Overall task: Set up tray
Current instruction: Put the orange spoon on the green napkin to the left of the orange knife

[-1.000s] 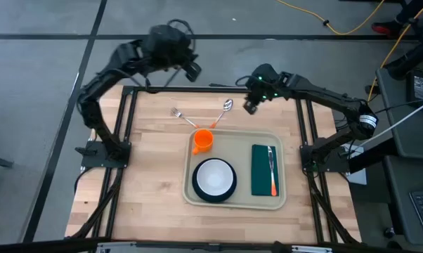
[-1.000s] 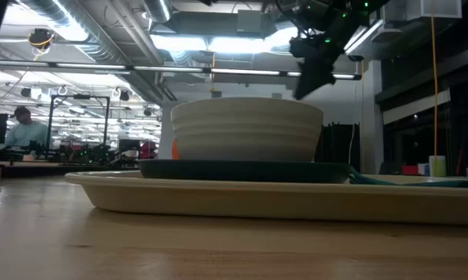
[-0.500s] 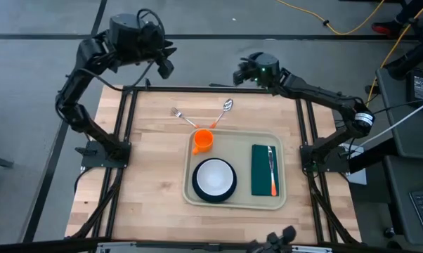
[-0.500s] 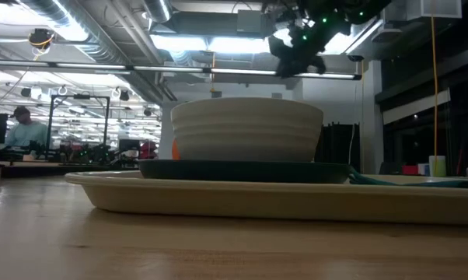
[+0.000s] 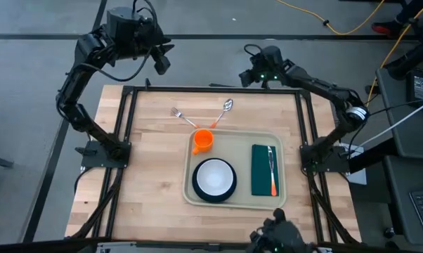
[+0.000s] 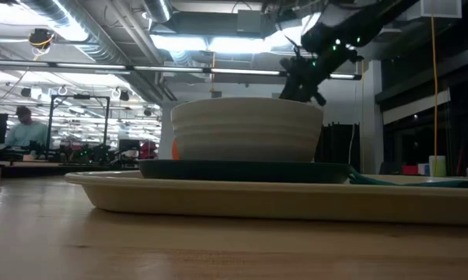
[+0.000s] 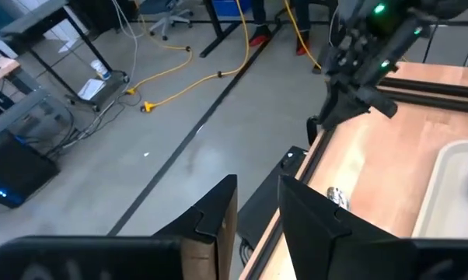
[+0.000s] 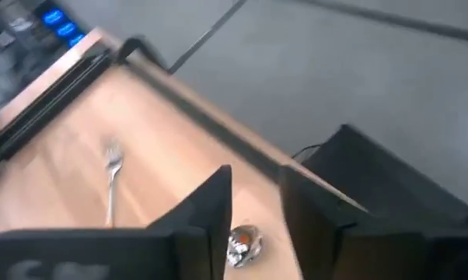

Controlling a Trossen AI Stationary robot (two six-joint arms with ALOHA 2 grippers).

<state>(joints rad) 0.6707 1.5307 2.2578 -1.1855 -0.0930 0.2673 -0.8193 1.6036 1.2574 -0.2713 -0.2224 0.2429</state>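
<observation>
Tray (image 5: pixel 234 169) lay on the wooden table (image 5: pixel 148 176), toward the side nearest the right arm, and served as the hub for everything else. Inside its rim, a white bowl (image 5: pixel 213 177) sat on a dark teal plate (image 5: pixel 213 193) at the end nearer the left arm, a dark green napkin (image 5: pixel 263 169) lay along the opposite end with an orange-handled utensil (image 5: pixel 271 172) resting on it, and an orange cup (image 5: pixel 203 140) stood in the far corner beside the bowl. That layout read as a place setting partly built: dish central, napkin to one side so cutlery has a bed.

Just beyond the tray's far rim, a fork (image 5: pixel 180 116) and a spoon (image 5: pixel 223 111) lay bare on the wood, angled toward each other, close to the cup but outside the tray. Judging by the task, they were likely the pieces yet to be carried in.

Both arms were raised off the table past its far edge, well away from the tray. The left gripper (image 7: pixel 256 204) hung over the floor past the far corner, its fingers a narrow gap apart with nothing between them. The right gripper (image 8: pixel 254 204) looked down over the far edge, toward the spoon and fork, fingers likewise slightly parted and empty.
</observation>
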